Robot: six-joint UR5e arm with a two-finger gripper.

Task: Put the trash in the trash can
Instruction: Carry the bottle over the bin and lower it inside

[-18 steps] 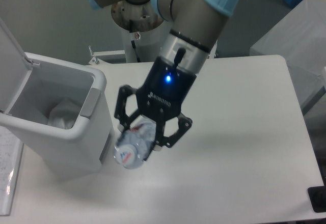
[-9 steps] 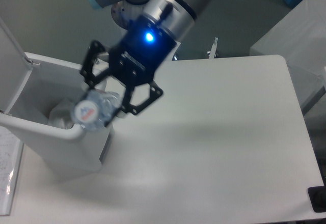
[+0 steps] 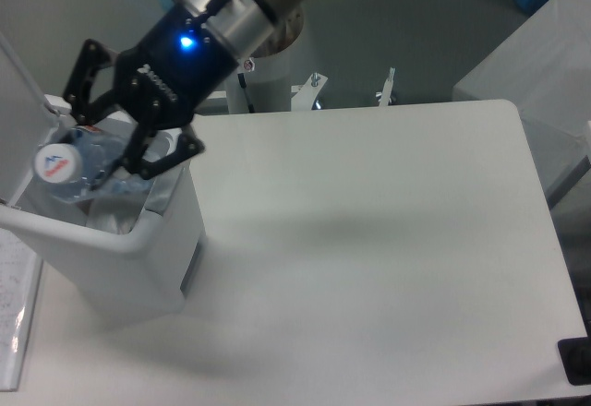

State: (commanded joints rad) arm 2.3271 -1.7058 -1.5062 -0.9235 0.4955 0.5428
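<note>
Camera view: the gripper (image 3: 97,148), jaws clamped on the plastic bottle (image 3: 76,161), had swung from above the tabletop (image 3: 388,240) to over the open trash can (image 3: 138,240), ready to drop it.

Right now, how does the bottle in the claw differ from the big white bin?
The bottle is small, clear and crumpled; the bin is large, white and rigid. The bottle hangs tilted in the claw over the opening; the bin stands upright on the table, lid open. Both look plastic.
</note>
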